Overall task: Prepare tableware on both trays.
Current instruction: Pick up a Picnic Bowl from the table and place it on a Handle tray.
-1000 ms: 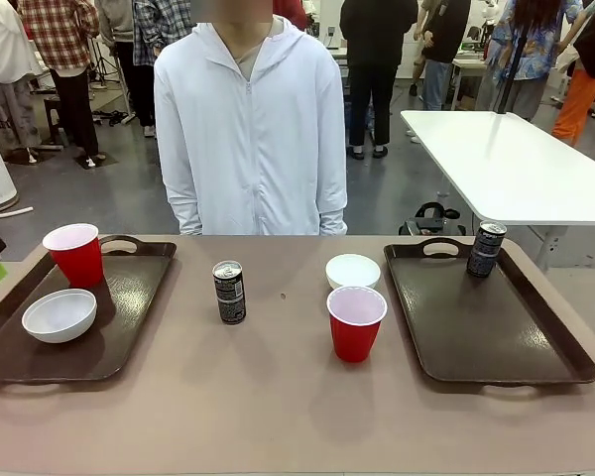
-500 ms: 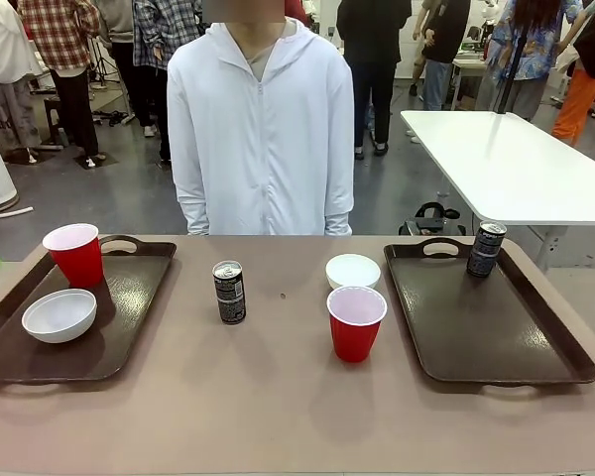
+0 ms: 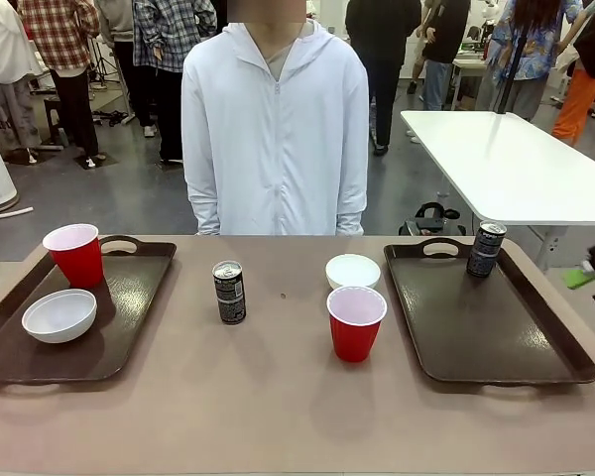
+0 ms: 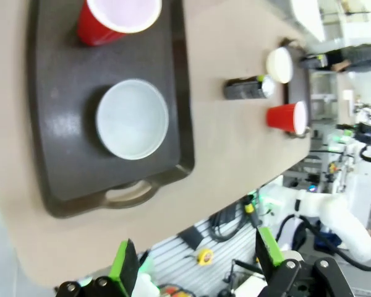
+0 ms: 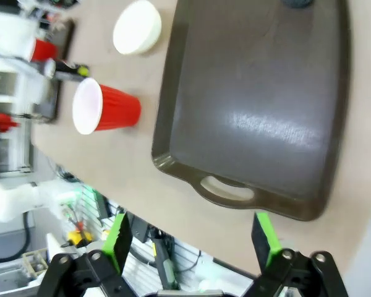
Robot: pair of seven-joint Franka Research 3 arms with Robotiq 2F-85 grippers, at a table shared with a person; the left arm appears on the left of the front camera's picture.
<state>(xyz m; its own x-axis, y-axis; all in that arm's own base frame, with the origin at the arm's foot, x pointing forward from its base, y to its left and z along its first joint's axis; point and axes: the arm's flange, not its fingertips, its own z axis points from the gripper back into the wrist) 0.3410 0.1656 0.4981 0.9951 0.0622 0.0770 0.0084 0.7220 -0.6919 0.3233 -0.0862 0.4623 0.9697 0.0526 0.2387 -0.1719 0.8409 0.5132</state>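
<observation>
**Both pincers spread and empty; three pieces stand off the trays**

The left tray (image 3: 129, 297) lies at the left end of the surface (image 3: 278, 407). The left cup (image 3: 74, 255) stands upright at its far left corner. The left bowl (image 3: 59, 315) sits just in front of the cup, toward the robot, and the two are apart. The right tray (image 3: 486, 332) lies at the right end. The right can (image 3: 486, 249) stands upright at its far edge, just right of the handle cut-out, alone on that tray.

Three pieces stand on the surface between the trays. The middle can (image 3: 229, 293) is upright, nearer the left tray. The middle bowl (image 3: 353, 271) sits nearer the right tray. The middle cup (image 3: 356, 323) stands mouth up just in front of the bowl, and the right wrist view shows the two apart.

The left pincer (image 4: 196, 257) is spread wide with nothing between its green pads. It hangs past the robot-side edge of the surface, beyond the left tray's near short end. The right pincer (image 5: 191, 238) is also spread and empty, and hangs past the right tray's near short end. In the front view, part of it shows at the picture's right edge, apart from that tray.

A person (image 3: 276, 129) in a white hooded jacket stands at the far side, arms hanging down.
</observation>
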